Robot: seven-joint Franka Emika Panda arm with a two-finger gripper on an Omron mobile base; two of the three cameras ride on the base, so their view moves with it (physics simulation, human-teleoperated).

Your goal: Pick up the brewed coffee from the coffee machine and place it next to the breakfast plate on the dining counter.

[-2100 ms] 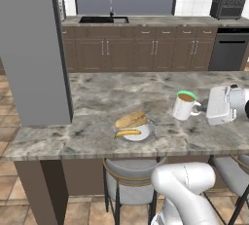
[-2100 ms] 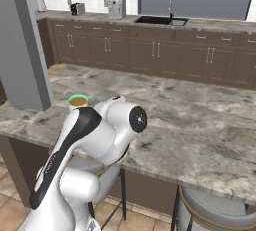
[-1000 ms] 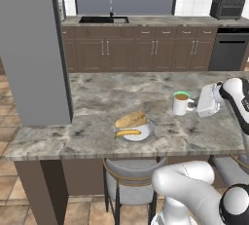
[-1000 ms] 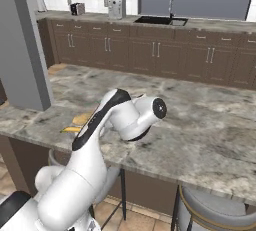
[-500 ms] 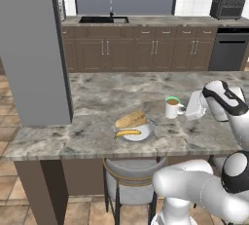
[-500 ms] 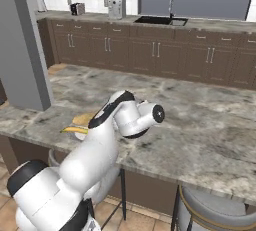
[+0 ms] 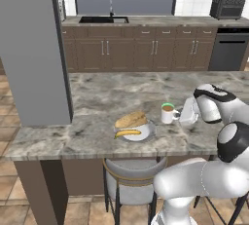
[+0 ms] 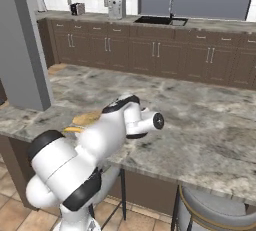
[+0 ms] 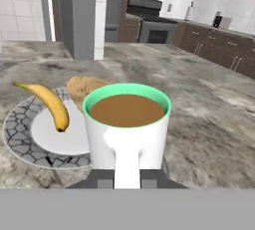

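Green-rimmed coffee mug (image 7: 168, 113) is held just right of the breakfast plate (image 7: 146, 133) just above the marbled table (image 7: 97, 102), end effector (image 7: 181, 116) clamped on its handle. From the hand view, brown coffee, banana (image 9: 49, 105) and bread loaf (image 9: 85, 87) show close; the right base view has the arm covering only the coffee.

The mug (image 9: 127, 129) at the centre of the hand view looks like smooth white ceramic with a green rim, the coffee in it matt brown. The plate (image 9: 30, 137) at lower left is white with a grey crackle pattern on its rim. The banana (image 9: 50, 105) is smooth yellow; the bread (image 9: 84, 88) is matt tan. The counter (image 7: 97, 97) is polished grey-brown marbled stone.
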